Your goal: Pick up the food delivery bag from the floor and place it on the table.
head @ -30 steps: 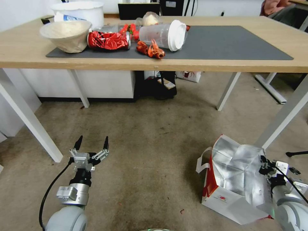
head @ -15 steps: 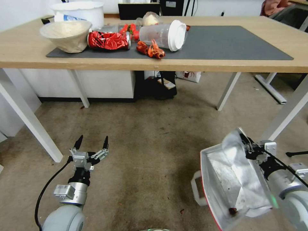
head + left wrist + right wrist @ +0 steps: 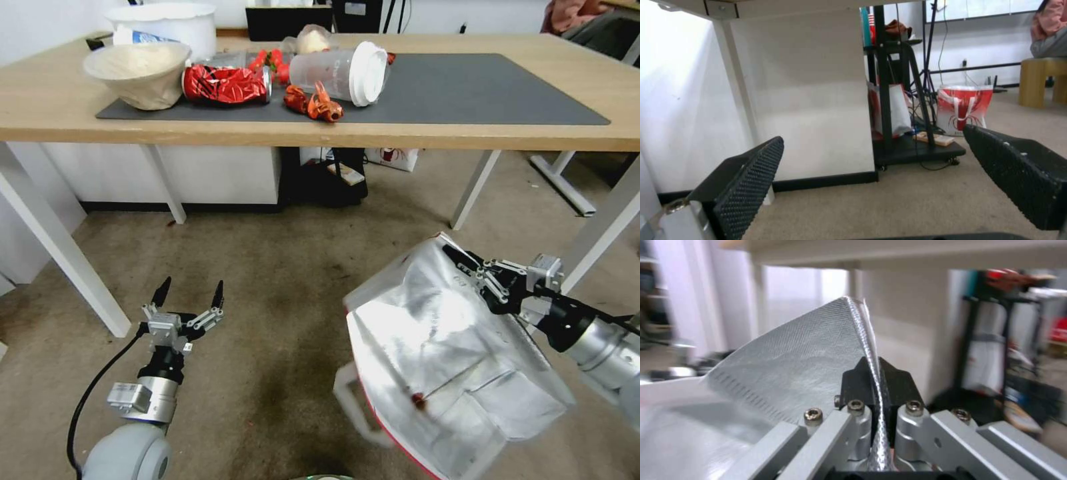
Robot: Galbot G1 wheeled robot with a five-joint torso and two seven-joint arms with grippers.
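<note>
The right gripper (image 3: 467,261) had its jaws clamped on the upper rim of the bag (image 3: 440,360), the foil edge running straight between them in the right wrist view (image 3: 875,373). The bag hung down and to the near left from that pinch, clear of the floor (image 3: 287,267), tilted so its foil-lined mouth faced up and toward the camera, a white handle (image 3: 347,400) dangling at its near left side. The counter (image 3: 320,133) lay far and above, its grey mat (image 3: 467,87) bare on the right half, so the bag seemed to need carrying up and away over the near edge, with the right arm the only one placed to do it. The left gripper (image 3: 190,293) sat low at the near left, jaws spread wide and holding nothing, well apart from the bag. Against a second ago, the bag had left the carpet, where it stood upright at the near right, and had swung up and leftward; the left gripper had barely shifted.
</note>
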